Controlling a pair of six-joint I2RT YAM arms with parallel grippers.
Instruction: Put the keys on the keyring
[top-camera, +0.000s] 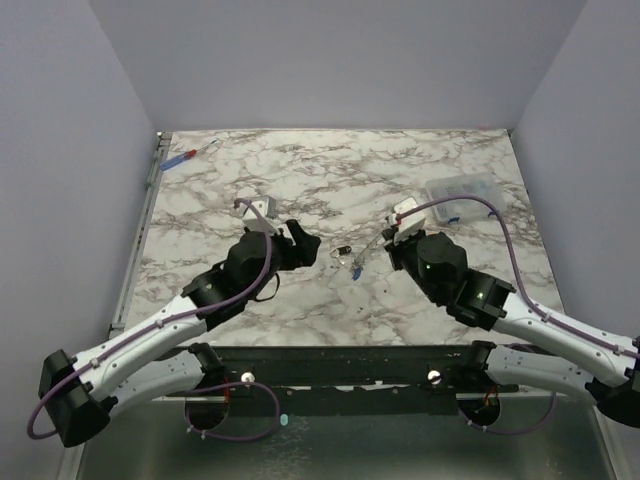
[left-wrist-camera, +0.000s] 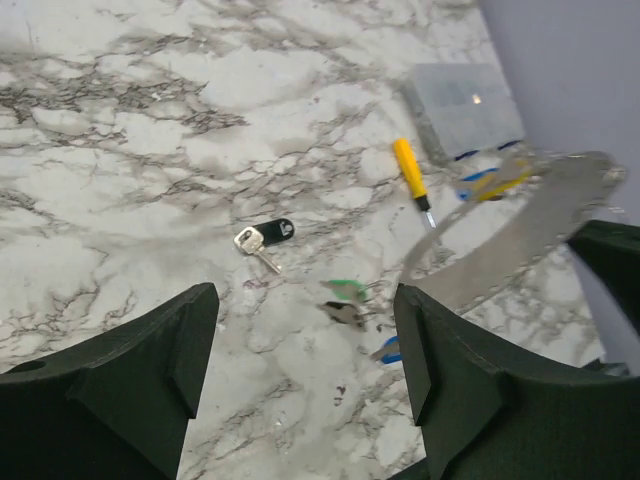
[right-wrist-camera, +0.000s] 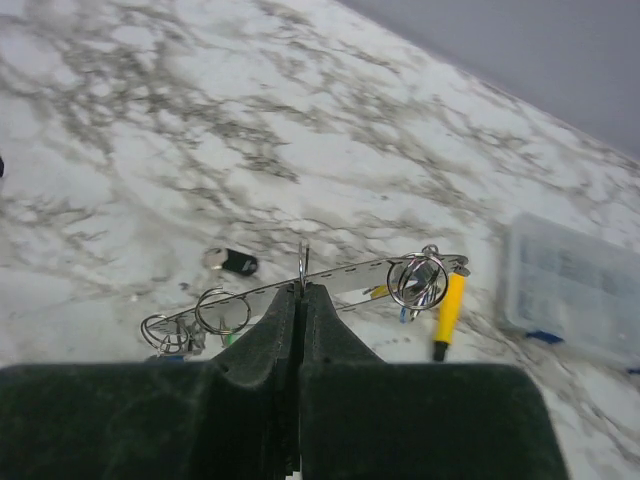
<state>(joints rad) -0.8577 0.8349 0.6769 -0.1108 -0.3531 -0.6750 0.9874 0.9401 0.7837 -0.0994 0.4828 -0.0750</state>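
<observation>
Currently the left gripper (left-wrist-camera: 305, 300) hangs well above the marble surface (top-camera: 330, 180). Its fingers (left-wrist-camera: 130, 370) stand wide apart and nothing is between them. The right gripper (right-wrist-camera: 302, 292) has its fingers pressed fully together on the keyring (right-wrist-camera: 350, 278) and holds it above the surface, between the two arms. Several small rings hang on the loop. From the left wrist the keyring looks like a blurred silver arc at the right side. Loose on the surface, in front of the left fingers, lies a black-capped key (left-wrist-camera: 265, 237). Further away, a yellow screwdriver (left-wrist-camera: 410, 175) lies near a clear box (left-wrist-camera: 465, 95).
</observation>
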